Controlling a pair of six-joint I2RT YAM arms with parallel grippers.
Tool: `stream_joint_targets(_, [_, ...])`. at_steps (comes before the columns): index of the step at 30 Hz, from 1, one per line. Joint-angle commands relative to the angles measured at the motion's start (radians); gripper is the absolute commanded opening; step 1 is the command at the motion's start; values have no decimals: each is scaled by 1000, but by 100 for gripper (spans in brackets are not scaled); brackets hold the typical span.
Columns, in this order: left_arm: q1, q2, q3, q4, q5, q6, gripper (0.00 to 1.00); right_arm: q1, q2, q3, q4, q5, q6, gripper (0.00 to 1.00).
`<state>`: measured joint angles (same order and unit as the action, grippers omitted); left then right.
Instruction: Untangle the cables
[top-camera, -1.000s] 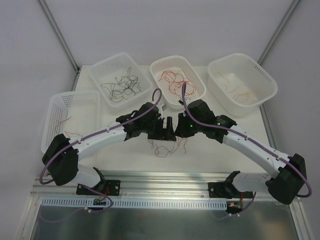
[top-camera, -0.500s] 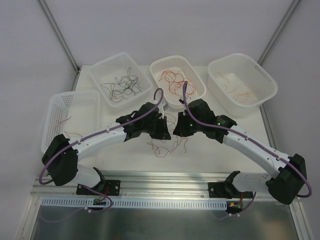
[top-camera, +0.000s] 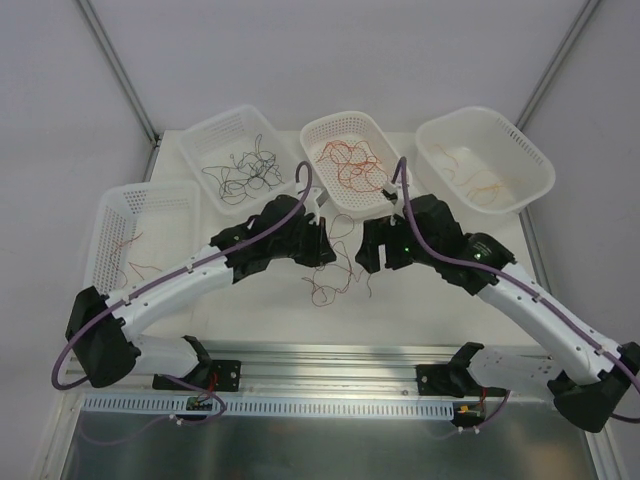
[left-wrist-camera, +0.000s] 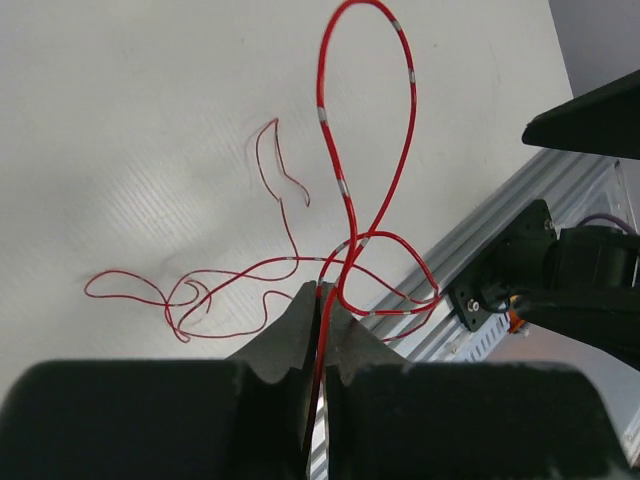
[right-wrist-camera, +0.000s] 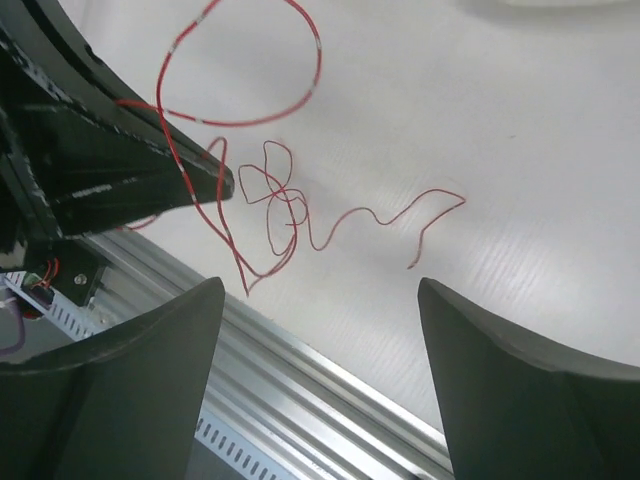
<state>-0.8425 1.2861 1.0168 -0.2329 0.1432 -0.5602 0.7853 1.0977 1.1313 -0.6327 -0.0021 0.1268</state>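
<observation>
Loose red cables (top-camera: 335, 270) on table (top-camera: 405, 315)

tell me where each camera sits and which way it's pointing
Top external: above and behind the bases, looking down on the table, four baskets, left arm, right arm.
Left wrist: on the left arm, looking down past its left gripper, shut on a red cable.
Right wrist: on the right arm, looking down through the open right gripper.
Shared: both wrist views show that red cable.
</observation>
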Motion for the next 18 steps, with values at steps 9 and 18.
stream_joint_targets(9, [98, -67, 385, -190, -119, 146, 0, 3, -287, -65, -52, 289, -65, 97])
stream_joint_targets(18, [239, -62, 757, -318, -129, 224, 0, 2, -375, -215, -27, 370, -39, 97])
